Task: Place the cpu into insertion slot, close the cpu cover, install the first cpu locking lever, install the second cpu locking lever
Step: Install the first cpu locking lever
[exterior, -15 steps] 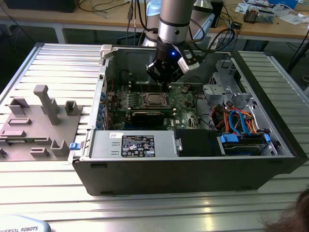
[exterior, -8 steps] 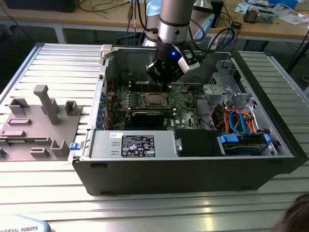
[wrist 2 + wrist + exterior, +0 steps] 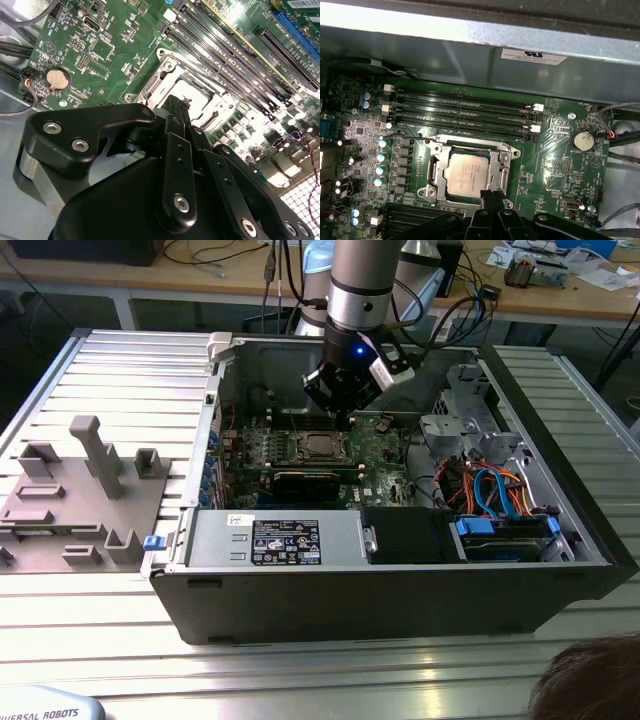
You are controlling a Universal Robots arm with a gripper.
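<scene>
The cpu (image 3: 466, 175), a dull silver square, lies flat in the insertion slot (image 3: 496, 150) on the green board. The cpu cover (image 3: 436, 167), a silver frame, lies down around it with the chip showing through its window. A thin wire lever (image 3: 400, 136) runs along one side of the socket. My gripper (image 3: 490, 196) is shut with nothing between its black fingers, its tips just over the socket's edge beside the chip. The second wrist view shows my gripper (image 3: 178, 103) in front of the cpu (image 3: 195, 95). In the exterior view my gripper (image 3: 345, 412) hangs just above the socket (image 3: 322, 447).
Long memory slots (image 3: 465, 107) lie beside the socket, and a coin battery (image 3: 582, 140) sits further off. The case walls (image 3: 400, 600), a power supply (image 3: 280, 540) and a drive cage with cables (image 3: 490, 490) ring the board. A grey fixture (image 3: 80, 490) stands at the exterior view's left; a person's head (image 3: 590, 685) is at its lower right.
</scene>
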